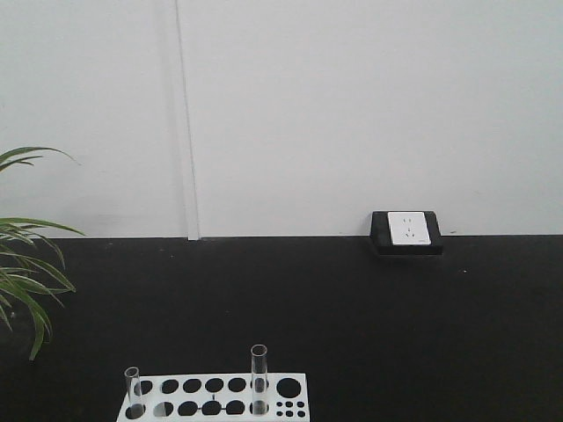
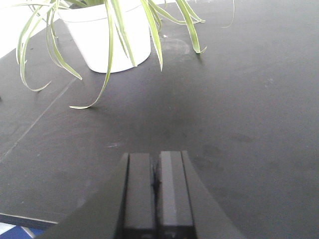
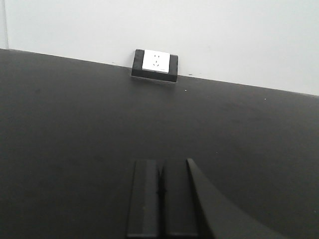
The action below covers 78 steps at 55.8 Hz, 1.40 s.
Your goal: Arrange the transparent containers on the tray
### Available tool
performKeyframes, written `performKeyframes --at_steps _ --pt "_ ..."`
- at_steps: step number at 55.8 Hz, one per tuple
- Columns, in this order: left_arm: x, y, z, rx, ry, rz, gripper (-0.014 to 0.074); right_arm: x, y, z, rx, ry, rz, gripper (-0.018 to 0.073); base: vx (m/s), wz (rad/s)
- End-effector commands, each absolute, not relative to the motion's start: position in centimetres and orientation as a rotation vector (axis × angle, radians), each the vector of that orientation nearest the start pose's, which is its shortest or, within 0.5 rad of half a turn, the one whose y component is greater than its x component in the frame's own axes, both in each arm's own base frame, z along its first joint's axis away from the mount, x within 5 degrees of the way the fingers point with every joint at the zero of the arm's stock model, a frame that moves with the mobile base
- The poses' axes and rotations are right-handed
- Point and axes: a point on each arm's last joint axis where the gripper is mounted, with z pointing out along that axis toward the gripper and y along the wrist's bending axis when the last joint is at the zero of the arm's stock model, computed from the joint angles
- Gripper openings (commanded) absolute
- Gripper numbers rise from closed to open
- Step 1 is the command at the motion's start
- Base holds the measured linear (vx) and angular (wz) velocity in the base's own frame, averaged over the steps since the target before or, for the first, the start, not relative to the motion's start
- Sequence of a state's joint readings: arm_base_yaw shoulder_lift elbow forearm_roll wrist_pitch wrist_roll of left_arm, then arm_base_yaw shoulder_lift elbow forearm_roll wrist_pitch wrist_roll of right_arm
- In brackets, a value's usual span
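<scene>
Test tubes are standing up in the white rack (image 1: 224, 396): the left tube (image 1: 132, 387) at its corner, the right tube (image 1: 259, 374) further along. The left gripper (image 2: 156, 181) and right gripper (image 3: 160, 186) are pinching shut, holding nothing. Neither wrist view is showing the tubes, as they are outside where those cameras are pointing.

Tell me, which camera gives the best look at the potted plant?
The left wrist view: the potted plant sits at its top left, white pot and all. The exterior front view catches only a few leaves at its left edge. The right wrist view shows none of it.
</scene>
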State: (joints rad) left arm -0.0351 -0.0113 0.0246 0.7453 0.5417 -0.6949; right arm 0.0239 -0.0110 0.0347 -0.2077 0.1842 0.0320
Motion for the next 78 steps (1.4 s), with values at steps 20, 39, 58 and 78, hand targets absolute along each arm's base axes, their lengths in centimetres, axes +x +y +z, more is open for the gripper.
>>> performKeyframes --at_steps 20,39,58,78 --pt "4.83 2.88 16.54 -0.175 1.85 0.311 -0.0006 5.67 -0.07 19.27 -0.157 1.589 -0.152 -0.0011 0.0 0.0" --pt "4.74 3.14 16.55 -0.161 1.854 0.366 -0.0006 5.66 0.05 19.79 -0.16 1.532 -0.143 -0.0011 0.0 0.0" --pt "4.74 3.14 16.55 -0.161 1.854 0.366 -0.0006 5.66 0.05 19.79 -0.159 1.532 -0.142 -0.0011 0.0 0.0" --pt "4.94 2.74 16.73 -0.151 1.83 0.305 -0.0006 5.66 0.05 19.79 -0.154 1.532 -0.137 -0.0011 0.0 0.0"
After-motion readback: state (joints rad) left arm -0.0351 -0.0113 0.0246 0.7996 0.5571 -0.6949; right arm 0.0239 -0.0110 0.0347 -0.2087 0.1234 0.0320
